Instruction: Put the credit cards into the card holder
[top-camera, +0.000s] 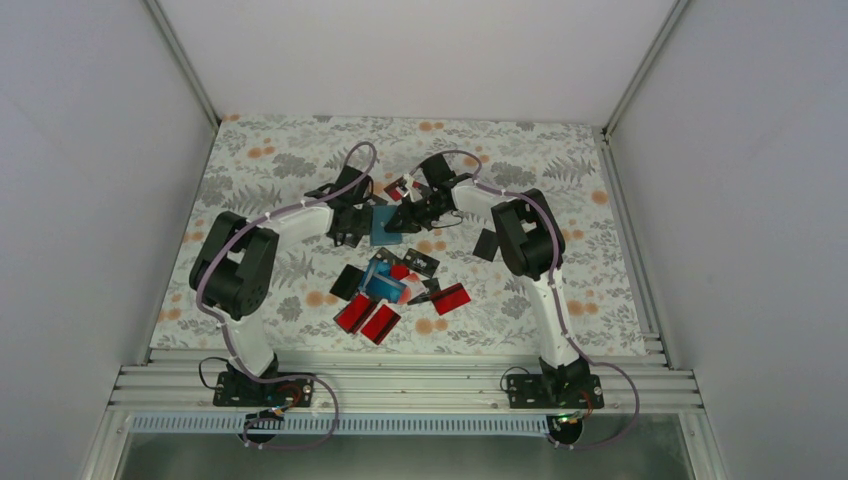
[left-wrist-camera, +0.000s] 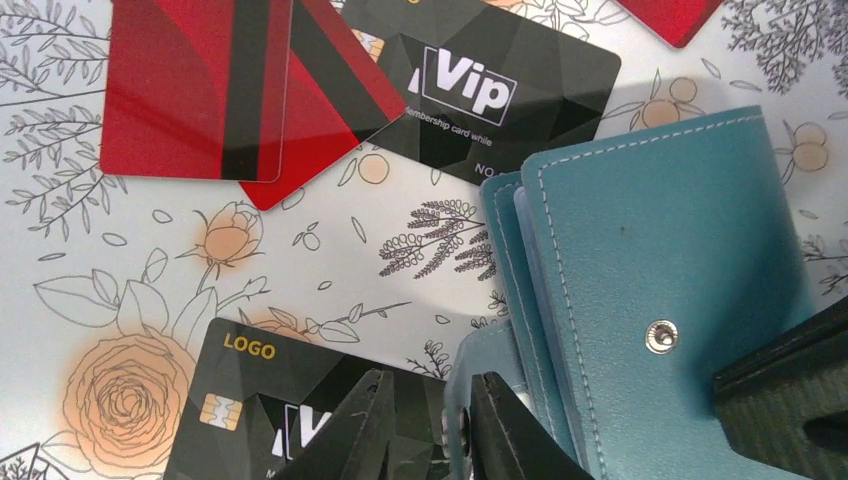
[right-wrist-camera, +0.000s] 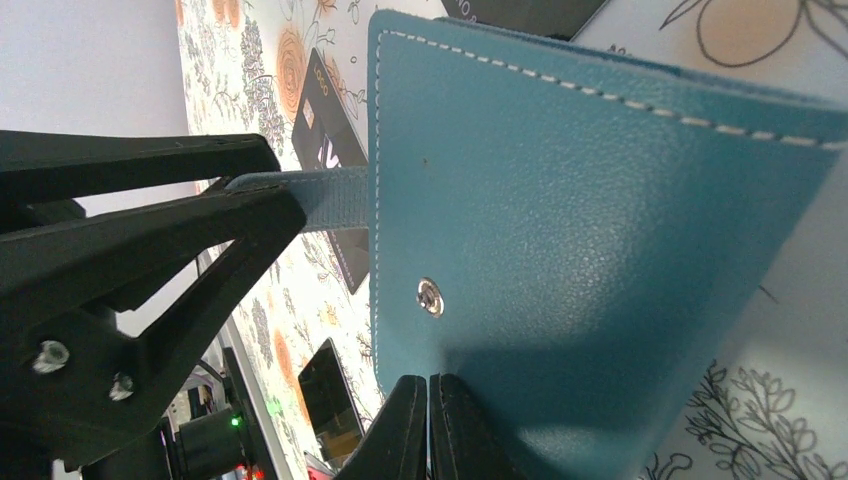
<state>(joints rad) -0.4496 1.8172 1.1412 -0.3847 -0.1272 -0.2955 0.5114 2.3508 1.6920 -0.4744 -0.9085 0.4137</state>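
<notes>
The teal card holder (top-camera: 383, 228) sits between both grippers at mid-table. In the left wrist view the card holder (left-wrist-camera: 660, 240) has its snap cover up, and its strap tab (left-wrist-camera: 458, 400) stands between my left gripper's (left-wrist-camera: 432, 385) fingers. One finger is against the tab and a narrow gap shows on the other side. My right gripper (right-wrist-camera: 430, 385) is shut on the lower edge of the card holder's cover (right-wrist-camera: 600, 220). Red cards (left-wrist-camera: 190, 90) and black Vip cards (left-wrist-camera: 490, 90) lie beside it. A pile of red, black and blue cards (top-camera: 390, 290) lies nearer the bases.
A lone black card (top-camera: 487, 244) lies by the right arm, and a few cards (top-camera: 400, 187) lie behind the grippers. White walls enclose the floral table on three sides. An aluminium rail (top-camera: 400, 385) runs along the near edge.
</notes>
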